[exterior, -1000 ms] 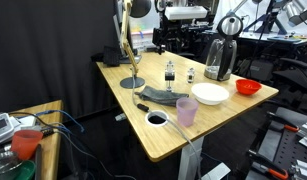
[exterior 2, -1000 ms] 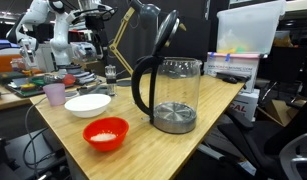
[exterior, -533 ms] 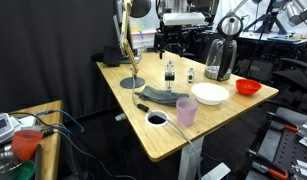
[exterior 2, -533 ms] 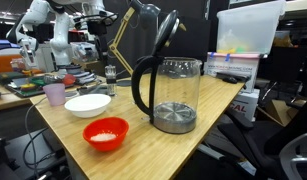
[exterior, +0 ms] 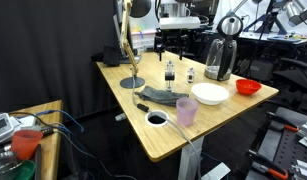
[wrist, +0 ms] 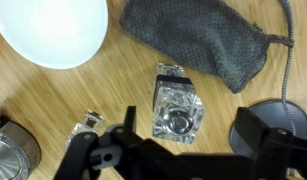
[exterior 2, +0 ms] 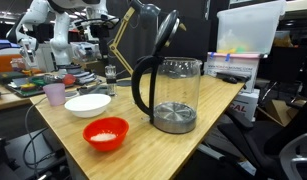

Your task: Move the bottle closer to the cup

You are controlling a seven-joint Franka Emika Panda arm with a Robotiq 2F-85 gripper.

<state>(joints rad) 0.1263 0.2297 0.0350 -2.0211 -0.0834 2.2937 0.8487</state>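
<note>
Fingers (wrist: pixel 255 128) spread wide, hovering over the bottle (wrist: pixel 178 105)

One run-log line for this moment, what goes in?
pincer: open, above bottle, no contact | bottle: upright, near cloth | cup: apart from bottle

no readable text, labels, brands or numbers on anything except the red and dark lettering on the boxes behind the kettle

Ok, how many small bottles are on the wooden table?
2. The small clear bottle with a black cap stands beside the dark grey mesh cloth; the paler, whitish small bottle stands between it and the tall steel kettle. No others show.
</note>
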